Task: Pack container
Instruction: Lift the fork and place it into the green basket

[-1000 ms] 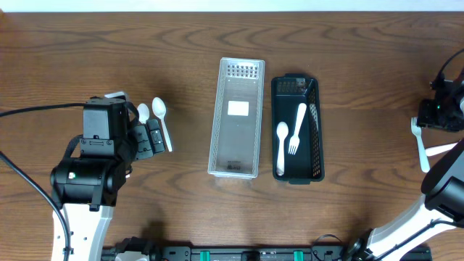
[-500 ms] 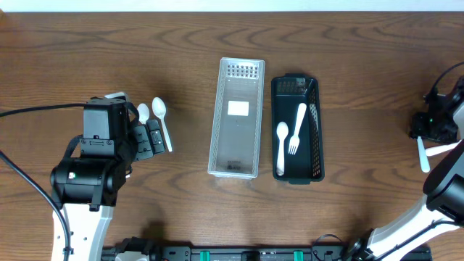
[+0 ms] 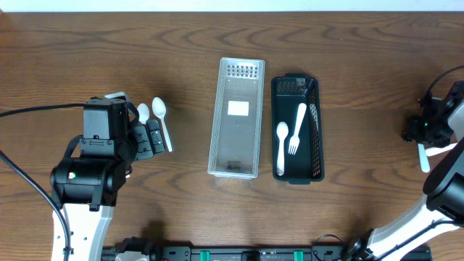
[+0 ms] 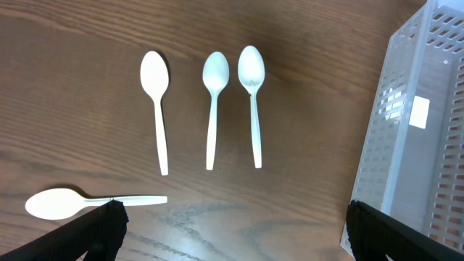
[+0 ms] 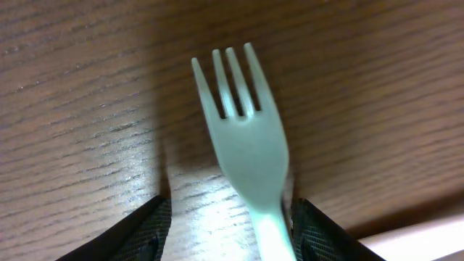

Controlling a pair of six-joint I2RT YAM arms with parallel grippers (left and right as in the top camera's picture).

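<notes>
A clear plastic container point(image 3: 216, 138) stands mid-table, with a black container point(image 3: 320, 148) beside it on the right. The black one holds a white spoon point(image 3: 281, 148) and a white fork point(image 3: 297, 129). Several white spoons point(image 4: 213, 105) lie on the table left of the clear container point(image 4: 420, 130); two show in the overhead view point(image 3: 162, 122). My left gripper point(image 3: 148, 138) hovers open over them, its jaws point(image 4: 232, 232) empty. At the far right a white fork point(image 5: 243, 138) lies on the table. My right gripper point(image 5: 228, 232) is low and open, one finger on each side of the fork's neck; overhead it point(image 3: 418, 130) covers the fork's head, handle point(image 3: 423, 156) showing.
One spoon point(image 4: 72, 203) lies crosswise under the left finger. The table's right edge is close to the right gripper. A white label point(image 3: 238, 109) sits on the clear container's floor. Cables run along the left arm point(image 3: 87, 177).
My right gripper has moved left and down over the loose fork's head. The left arm and the containers have not moved.
</notes>
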